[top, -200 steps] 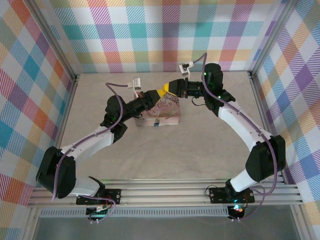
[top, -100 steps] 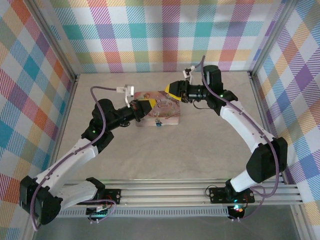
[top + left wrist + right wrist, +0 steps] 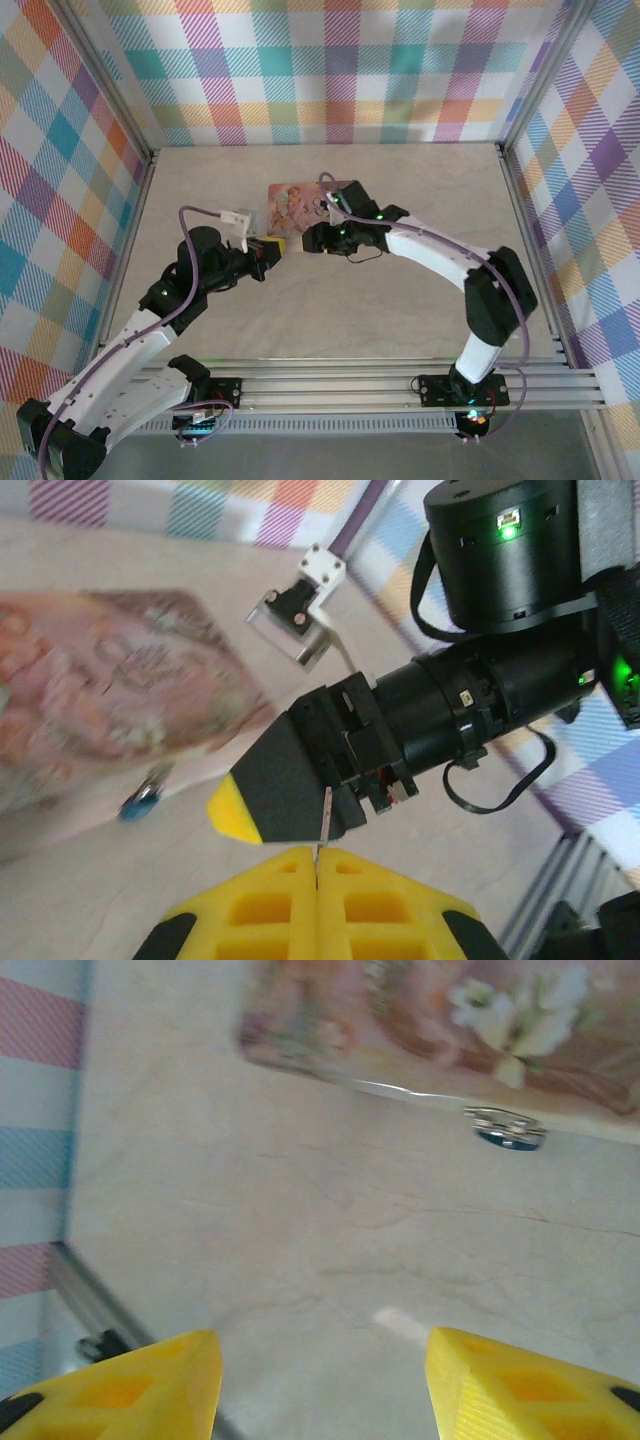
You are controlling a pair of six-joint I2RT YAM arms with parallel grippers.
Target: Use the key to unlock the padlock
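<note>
The glossy, flat pink picture-printed box (image 3: 298, 204) sits in the same place as before. The tiny blue padlock (image 3: 508, 1132) with a pale metal shackle hangs at its front edge. The left gripper (image 3: 315, 858), now withdrawn from the box, pinches the thin metal key (image 3: 325, 815). The right gripper (image 3: 322, 1352) gapes wide, having crossed to the box's near side.

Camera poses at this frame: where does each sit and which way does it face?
Top external: above and behind the bases, looking down on the table; both arms, pink box.
Right wrist: on the open right gripper, angled down at table, box edge, padlock; yellow fingertips at bottom.
Left wrist: on the left gripper, shut on the key, facing the right gripper, box, padlock.
Shared: both wrist views show the padlock by the box.
</note>
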